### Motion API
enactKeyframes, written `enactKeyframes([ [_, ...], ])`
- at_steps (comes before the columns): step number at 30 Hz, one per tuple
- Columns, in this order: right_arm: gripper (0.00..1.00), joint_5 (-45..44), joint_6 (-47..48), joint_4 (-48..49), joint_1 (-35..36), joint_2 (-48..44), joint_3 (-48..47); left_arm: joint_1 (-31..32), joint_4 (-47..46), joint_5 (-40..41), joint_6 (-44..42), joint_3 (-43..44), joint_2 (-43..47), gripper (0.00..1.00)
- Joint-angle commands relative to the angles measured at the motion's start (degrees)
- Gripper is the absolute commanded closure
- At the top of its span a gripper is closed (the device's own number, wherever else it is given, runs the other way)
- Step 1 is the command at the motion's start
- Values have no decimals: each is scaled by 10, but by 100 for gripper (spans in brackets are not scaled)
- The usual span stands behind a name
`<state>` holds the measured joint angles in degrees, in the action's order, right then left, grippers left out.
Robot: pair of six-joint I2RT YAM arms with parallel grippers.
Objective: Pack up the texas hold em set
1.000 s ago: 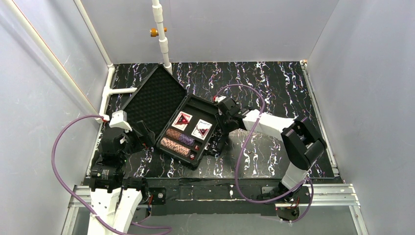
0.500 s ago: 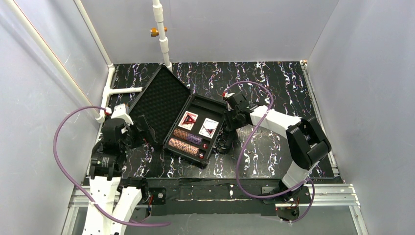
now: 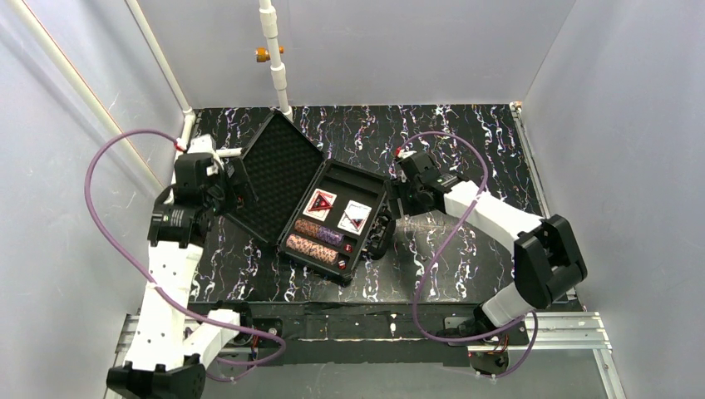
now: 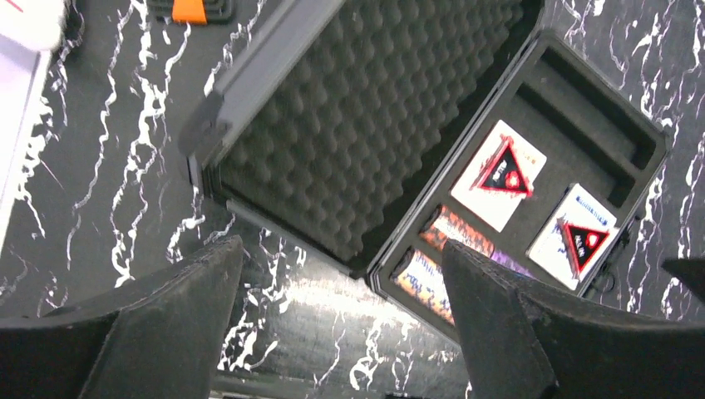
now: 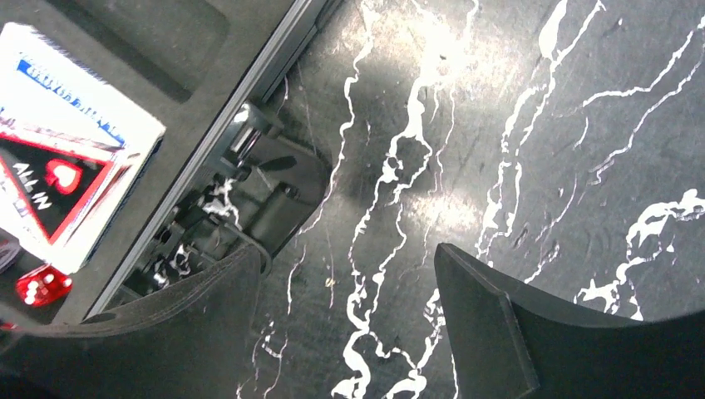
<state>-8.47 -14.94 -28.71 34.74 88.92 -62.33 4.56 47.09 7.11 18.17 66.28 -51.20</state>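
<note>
While the black case [image 3: 349, 176] is lying open near the middle of the counter [image 3: 465, 141], I am seeing the left pincer [image 4: 339, 249] by its lid [image 3: 278, 179] and the right pincer [image 5: 347, 253] by its handle [image 5: 274, 195] both spread, pinching nothing.

Open case [image 4: 574, 100] w/ 2 decks [image 4: 499, 174], chips [image 4: 456, 231] inside; fingers [image 4: 166, 332] spread wide.

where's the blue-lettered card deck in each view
top external: blue-lettered deck, centre, right one of two in the case.
left wrist: deck at lower right.
right wrist: deck at far left edge.
shared landmark: the red triangle lying on it.
</note>
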Motion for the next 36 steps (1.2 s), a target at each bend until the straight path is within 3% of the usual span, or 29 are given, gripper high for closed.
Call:
enactKeyframes([
  [1, 15, 17, -32, -11, -1, -54, 18, -6, -3, 25, -7, 68, -52, 14],
  [8, 17, 40, -55, -7, 0, -103, 44, -35, -21, 35, -14, 142, -121, 32],
  [18, 24, 76, -130, 43, 0, -200, 123, -201, -77, -65, 20, 142, -218, 42],
  [24, 38, 155, -164, 105, 0, -236, 182, -272, -86, -198, 52, 145, -306, 73],
  [29, 45, 189, -167, 135, 0, -242, 200, -280, -100, -247, 63, 120, -341, 88],
  [36, 53, 224, -167, 162, 0, -225, 196, -280, -127, -275, 62, 66, -342, 97],
])
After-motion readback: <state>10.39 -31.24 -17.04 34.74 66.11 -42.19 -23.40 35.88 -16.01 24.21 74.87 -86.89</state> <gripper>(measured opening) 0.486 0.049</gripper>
